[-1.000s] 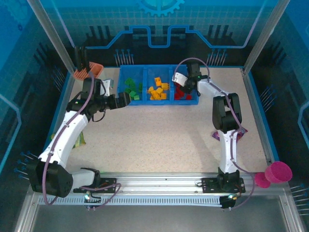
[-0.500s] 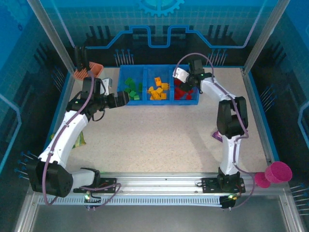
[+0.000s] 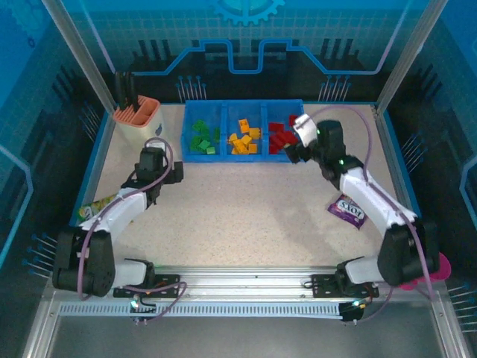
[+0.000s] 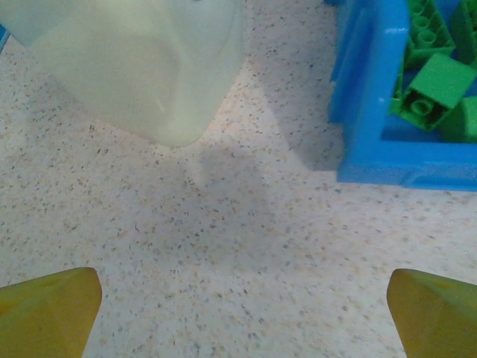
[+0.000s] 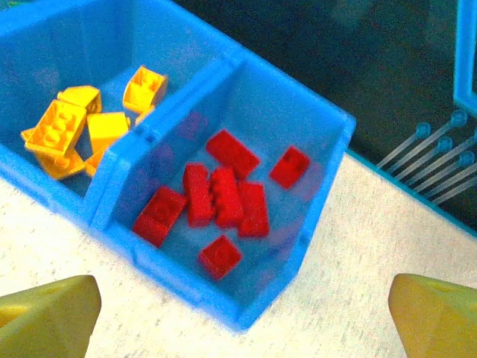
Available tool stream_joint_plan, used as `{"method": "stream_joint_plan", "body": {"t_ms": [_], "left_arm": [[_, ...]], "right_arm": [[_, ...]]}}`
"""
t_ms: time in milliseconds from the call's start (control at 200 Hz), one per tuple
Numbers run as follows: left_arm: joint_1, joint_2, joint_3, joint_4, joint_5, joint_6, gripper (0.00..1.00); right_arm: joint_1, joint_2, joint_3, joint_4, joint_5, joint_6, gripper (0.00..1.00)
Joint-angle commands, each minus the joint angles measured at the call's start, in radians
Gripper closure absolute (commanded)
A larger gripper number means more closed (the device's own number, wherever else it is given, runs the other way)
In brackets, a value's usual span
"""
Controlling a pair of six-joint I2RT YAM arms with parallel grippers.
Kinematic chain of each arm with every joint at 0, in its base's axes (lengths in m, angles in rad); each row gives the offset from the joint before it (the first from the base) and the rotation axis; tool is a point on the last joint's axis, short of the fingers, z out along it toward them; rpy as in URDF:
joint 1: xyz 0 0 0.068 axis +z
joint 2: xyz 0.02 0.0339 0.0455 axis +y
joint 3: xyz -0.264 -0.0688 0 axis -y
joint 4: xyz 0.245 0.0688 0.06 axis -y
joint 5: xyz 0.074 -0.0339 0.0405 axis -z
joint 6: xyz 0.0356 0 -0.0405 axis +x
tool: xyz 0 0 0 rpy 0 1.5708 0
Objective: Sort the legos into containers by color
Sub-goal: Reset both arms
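Speckled beige table [image 3: 246, 216]: carries the tray at its far edge.
Low blue plastic tray [image 3: 223, 157]: three compartments side by side.
Left gripper [image 4: 238, 313]: jaws apart, empty, near the tray's left corner.
Right gripper [image 5: 238, 313]: jaws apart, empty, facing the right compartment.
Small studded plastic legos [image 3: 243, 138]: green in the left compartment, orange-yellow in the middle, red in the right.

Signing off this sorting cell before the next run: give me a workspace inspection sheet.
Surface: speckled beige tabletop; no loose bricks seen.
Job's things: low blue plastic three-compartment tray; small green plastic bricks left, orange-yellow bricks middle, red bricks right, none seen mixed.
Clutter: beige cup with orange insert far left; purple snack packet right; yellow-green packet left edge; pink cup behind right arm.
Grippers: left jaws open, empty, over tabletop by the tray's green end; right jaws open, empty, before the red compartment.
Cables: purple cables looping along both arms.
Surroundings: blue translucent walls; aluminium rail along near edge.
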Motion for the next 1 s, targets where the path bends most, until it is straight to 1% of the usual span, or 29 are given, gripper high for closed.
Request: {"method": "stream_joint_plan", "body": {"t_ms": [0, 25, 50, 70, 150, 185, 240, 290, 305, 320, 375, 410, 435, 500, 570, 625, 650, 685, 726, 786, 841, 991], "left_arm": [[0.029, 0.061, -0.081, 0.399, 0.042, 0.037, 0.01], [0.031, 0.081, -0.092, 0.439, 0.044, 0.022, 0.01], [0.038, 0.099, -0.087, 0.422, 0.059, 0.016, 0.01], [0.038, 0.117, -0.09, 0.439, 0.058, 0.016, 0.01], [0.038, 0.172, -0.158, 0.589, 0.107, 0.032, 0.01], [0.038, 0.194, -0.201, 0.704, 0.123, 0.047, 0.0], [0.042, 0.175, -0.255, 0.755, 0.138, 0.035, 0.01], [0.043, 0.226, -0.334, 0.969, 0.16, 0.049, 0.01], [0.043, 0.248, -0.352, 1.046, 0.152, 0.054, 0.01], [0.044, 0.255, -0.368, 1.084, 0.14, 0.053, 0.01], [0.056, 0.217, -0.383, 1.038, 0.133, 0.019, 0.01], [0.063, 0.231, -0.378, 1.057, 0.139, 0.015, 0.0], [0.067, 0.239, -0.366, 1.05, 0.155, 0.018, 0.01], [0.069, 0.222, -0.322, 0.934, 0.164, 0.015, 0.01], [0.069, 0.223, -0.296, 0.886, 0.153, 0.013, 0.01], [0.068, 0.231, -0.298, 0.907, 0.151, 0.017, 0.01], [0.068, 0.227, -0.298, 0.898, 0.153, 0.015, 0.01], [0.069, 0.226, -0.297, 0.897, 0.154, 0.014, 0.01], [0.069, 0.229, -0.297, 0.9, 0.153, 0.015, 0.01], [0.069, 0.228, -0.297, 0.898, 0.153, 0.015, 0.01], [0.068, 0.228, -0.297, 0.897, 0.153, 0.015, 0.01], [0.069, 0.228, -0.297, 0.899, 0.154, 0.016, 0.01]], "right_arm": [[-0.01, -0.094, -0.198, 0.239, 0.083, 0.197, 0.0], [-0.019, -0.113, -0.244, 0.27, 0.094, 0.213, 0.0], [-0.027, -0.131, -0.291, 0.325, 0.106, 0.226, 0.0], [-0.034, -0.141, -0.332, 0.375, 0.114, 0.23, 0.0], [-0.066, -0.155, -0.478, 0.563, 0.12, 0.245, 0.0], [-0.078, -0.151, -0.523, 0.628, 0.126, 0.25, 0.0], [-0.099, -0.13, -0.573, 0.708, 0.135, 0.258, 0.0], [-0.113, -0.094, -0.599, 0.777, 0.119, 0.257, 0.0], [-0.118, -0.08, -0.603, 0.791, 0.116, 0.253, 0.0], [-0.12, -0.066, -0.606, 0.814, 0.112, 0.247, 0.0], [-0.125, -0.005, -0.617, 0.9, 0.098, 0.224, 0.0], [-0.125, 0.03, -0.617, 0.941, 0.081, 0.207, 0.0], [-0.126, 0.054, -0.605, 0.942, 0.078, 0.207, 0.0], [-0.135, 0.124, -0.575, 0.938, 0.066, 0.213, 0.0], [-0.136, 0.203, -0.561, 0.981, 0.055, 0.209, 0.0], [-0.145, 0.249, -0.571, 1.05, 0.068, 0.219, 0.0], [-0.144, 0.245, -0.569, 1.043, 0.08, 0.222, 0.0], [-0.147, 0.234, -0.556, 0.994, 0.073, 0.232, 0.0], [-0.155, 0.245, -0.542, 0.986, 0.063, 0.234, 0.0], [-0.178, 0.235, -0.52, 0.922, 0.019, 0.251, 0.0], [-0.198, 0.234, -0.514, 0.913, -0.026, 0.261, 0.0], [-0.199, 0.235, -0.514, 0.915, -0.028, 0.26, 0.0]]}}
